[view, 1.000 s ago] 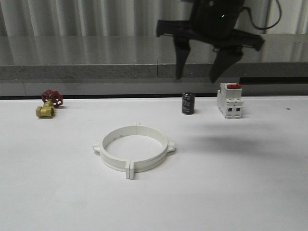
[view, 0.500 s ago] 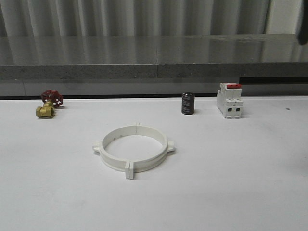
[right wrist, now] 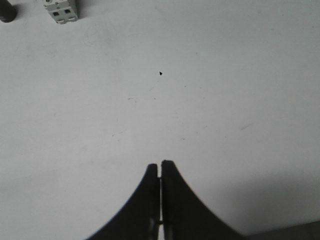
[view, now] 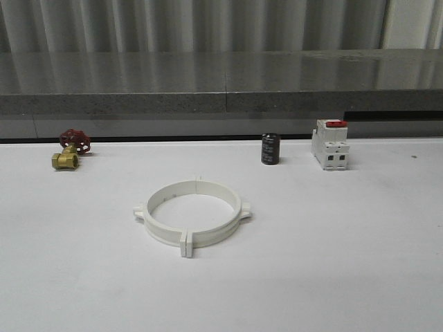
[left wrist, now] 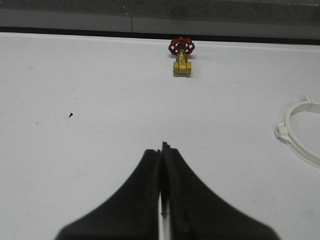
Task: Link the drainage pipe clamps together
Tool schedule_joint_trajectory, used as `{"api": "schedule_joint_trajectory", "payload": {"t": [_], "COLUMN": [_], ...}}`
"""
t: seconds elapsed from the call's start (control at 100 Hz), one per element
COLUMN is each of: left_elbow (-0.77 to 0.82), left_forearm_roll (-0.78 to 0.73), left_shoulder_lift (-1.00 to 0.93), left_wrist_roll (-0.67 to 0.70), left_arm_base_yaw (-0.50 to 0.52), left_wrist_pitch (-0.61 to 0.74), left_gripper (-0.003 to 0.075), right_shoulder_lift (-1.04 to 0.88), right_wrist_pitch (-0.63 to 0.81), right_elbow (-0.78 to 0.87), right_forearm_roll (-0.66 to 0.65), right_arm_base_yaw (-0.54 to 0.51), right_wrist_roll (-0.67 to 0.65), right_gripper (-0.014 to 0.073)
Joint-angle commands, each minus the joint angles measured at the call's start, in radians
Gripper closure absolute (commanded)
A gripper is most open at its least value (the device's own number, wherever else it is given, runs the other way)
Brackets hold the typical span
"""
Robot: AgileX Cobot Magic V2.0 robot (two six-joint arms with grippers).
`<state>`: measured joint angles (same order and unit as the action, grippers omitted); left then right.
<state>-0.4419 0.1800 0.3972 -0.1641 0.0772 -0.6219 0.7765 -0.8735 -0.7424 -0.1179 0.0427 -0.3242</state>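
The joined drainage pipe clamps sit mid-bench with open surface all round. Along the far edge stand a brass valve, a black cylinder and a switch block, well apart.

Even, dim overhead light, soft faint shadows, sheen on grey ledge, grainy, slightly soft focus
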Motion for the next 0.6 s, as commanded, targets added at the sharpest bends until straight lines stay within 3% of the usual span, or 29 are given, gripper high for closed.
{"api": "schedule_joint_trajectory", "payload": {"t": [0.0,0.59], "left_elbow": [-0.028,-0.028], "left_forearm_roll": [0.021,0.021], "left_shoulder_lift": [0.007,0.007], "left_wrist_roll": [0.002,0.002], "left_arm_base_yaw": [-0.003,-0.003], "left_wrist_pitch": [0.068,0.068], "left_gripper": [0.0741,0.0741], "right_shoulder_lift": [-0.046,-0.070], "right_wrist_pitch": [0.043,0.014], "right_elbow": [-0.014,-0.014], "right_forearm_roll": [-0.027,-0.027], "right_arm_base_yaw": [-0.007,-0.007], "right_wrist_roll": [0.013,0.013], "right_gripper": [0.0656,0.0660]}}
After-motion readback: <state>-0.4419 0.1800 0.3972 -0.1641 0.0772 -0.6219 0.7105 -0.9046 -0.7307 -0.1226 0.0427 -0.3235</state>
